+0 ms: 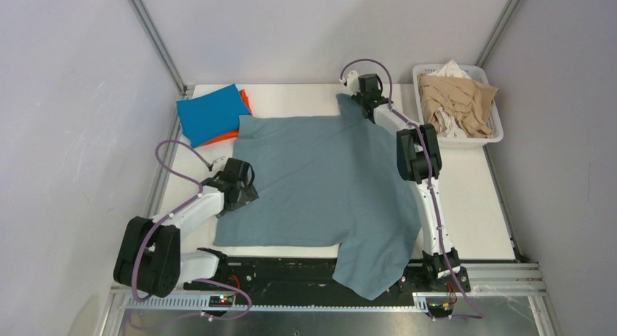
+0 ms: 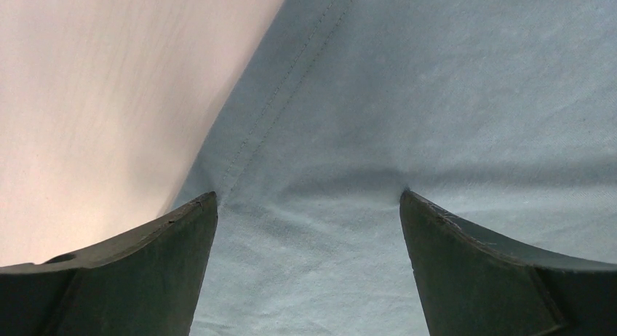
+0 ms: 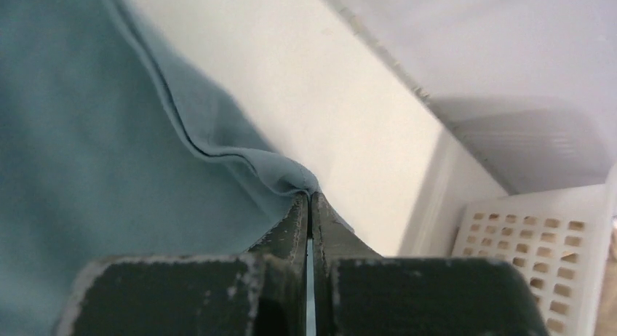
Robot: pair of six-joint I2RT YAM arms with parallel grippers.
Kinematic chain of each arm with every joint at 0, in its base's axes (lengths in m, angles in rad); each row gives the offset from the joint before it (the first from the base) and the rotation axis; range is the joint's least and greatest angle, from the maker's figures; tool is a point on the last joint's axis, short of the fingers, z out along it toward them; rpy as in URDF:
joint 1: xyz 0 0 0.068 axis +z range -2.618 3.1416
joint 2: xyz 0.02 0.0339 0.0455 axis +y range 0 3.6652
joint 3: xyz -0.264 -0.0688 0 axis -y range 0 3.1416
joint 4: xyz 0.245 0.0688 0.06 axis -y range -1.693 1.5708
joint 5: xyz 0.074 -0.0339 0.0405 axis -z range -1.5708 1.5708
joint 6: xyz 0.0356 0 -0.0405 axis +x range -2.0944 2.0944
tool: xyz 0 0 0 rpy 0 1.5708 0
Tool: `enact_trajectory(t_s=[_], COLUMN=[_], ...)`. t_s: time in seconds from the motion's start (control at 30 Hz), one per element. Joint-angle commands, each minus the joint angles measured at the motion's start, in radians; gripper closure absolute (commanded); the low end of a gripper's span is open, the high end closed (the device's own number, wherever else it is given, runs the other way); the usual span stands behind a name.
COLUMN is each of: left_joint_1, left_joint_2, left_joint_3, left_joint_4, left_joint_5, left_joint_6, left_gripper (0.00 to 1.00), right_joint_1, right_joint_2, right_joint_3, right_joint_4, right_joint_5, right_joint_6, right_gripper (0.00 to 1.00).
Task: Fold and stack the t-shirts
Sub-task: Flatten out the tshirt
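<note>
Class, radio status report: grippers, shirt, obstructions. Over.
Right gripper shut on grey-blue t-shirt, far edge. Left gripper open over its left edge. Basket beside right gripper.

the grey-blue t-shirt (image 1: pixel 320 183) is soft matt cloth, lightly creased, with a stitched hem. the blue t-shirt (image 1: pixel 211 112) at far left looks like the same matt cloth. the table (image 1: pixel 469 205) is white, smooth and matt. the basket (image 1: pixel 473 142) is white perforated plastic. the right gripper (image 3: pixel 311 205) is dark and matt, scuffed pale at its edges.
</note>
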Motion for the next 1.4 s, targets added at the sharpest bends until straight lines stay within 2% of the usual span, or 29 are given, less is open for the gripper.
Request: enact_trajectory(t_s=[0.0,0.13,0.2,0.23,0.27,0.3,0.33,0.43,0.53,0.6,0.67,0.7,0.73,0.8,0.87,0.9,0.93,1.1,1.27,1.37], left_joint_1=[0.004,0.004,0.003,0.004,0.003,0.003,0.003,0.004,0.003,0.000,0.000,0.000,-0.001,-0.001,-0.002,-0.002,-0.002,-0.005,-0.017,-0.025], left_joint_2=[0.012,0.005,0.000,-0.001,-0.004,-0.007,-0.016,-0.043,-0.101,-0.147,-0.196,-0.229,-0.246,-0.288,-0.329,-0.355,-0.367,-0.428,-0.536,-0.582], left_joint_3=[0.037,0.037,0.037,0.037,0.037,0.037,0.036,0.032,0.043,0.060,0.082,0.090,0.100,0.106,0.101,0.098,0.092,0.049,-0.072,-0.140], left_joint_4=[-0.003,-0.003,-0.004,-0.003,-0.003,-0.003,-0.002,-0.002,-0.002,-0.001,-0.001,-0.001,-0.001,-0.001,-0.001,-0.001,0.000,-0.001,-0.018,-0.036], left_joint_5=[-0.019,-0.023,-0.020,-0.014,-0.011,0.000,0.005,0.026,0.036,0.033,0.026,0.021,0.019,0.020,0.056,0.082,0.092,0.193,0.185,0.141], left_joint_6=[-0.022,-0.020,-0.018,-0.018,-0.015,-0.012,-0.010,0.008,0.016,0.032,0.045,0.049,0.050,0.048,0.049,0.050,0.055,0.050,-0.089,-0.135], left_gripper=[0.00,0.00,0.00,0.00,0.00,0.00,0.00,0.00,0.00,0.00,0.00,0.00,0.00,0.00,0.00,0.00,0.00,0.00,0.00,0.00], right_joint_1=[-0.035,-0.057,-0.067,-0.071,-0.074,-0.073,-0.070,-0.053,-0.019,0.001,0.017,0.024,0.026,0.030,0.035,0.041,0.045,0.099,0.256,0.290], right_joint_2=[0.090,0.168,0.206,0.226,0.229,0.221,0.206,0.082,-0.084,-0.197,-0.327,-0.376,-0.470,-0.622,-0.770,-0.820,-0.917,-1.178,-1.366,-1.438], right_joint_3=[0.146,0.227,0.305,0.321,0.339,0.339,0.311,0.157,-0.066,-0.152,-0.225,-0.253,-0.303,-0.409,-0.559,-0.680,-0.732,-1.011,-1.163,-1.258], right_joint_4=[0.153,0.307,0.399,0.472,0.497,0.512,0.514,0.555,0.603,0.522,0.379,0.320,0.167,-0.030,-0.146,-0.164,-0.205,-0.444,-0.517,-0.510], right_joint_5=[0.070,0.077,0.100,0.125,0.130,0.125,0.119,0.096,0.129,0.170,0.201,0.198,0.165,0.083,0.035,0.016,-0.023,-0.076,-0.053,-0.078], right_joint_6=[-0.037,-0.097,-0.122,-0.125,-0.126,-0.129,-0.129,-0.154,-0.139,-0.053,0.110,0.265,0.349,0.670,0.858,0.902,0.973,1.124,1.162,1.232], right_gripper=[0.97,0.82,0.78,0.58,0.43,0.11,0.03,0.01,0.00,0.01,0.00,0.01,0.00,0.01,0.01,0.01,0.01,0.01,0.01,0.00])
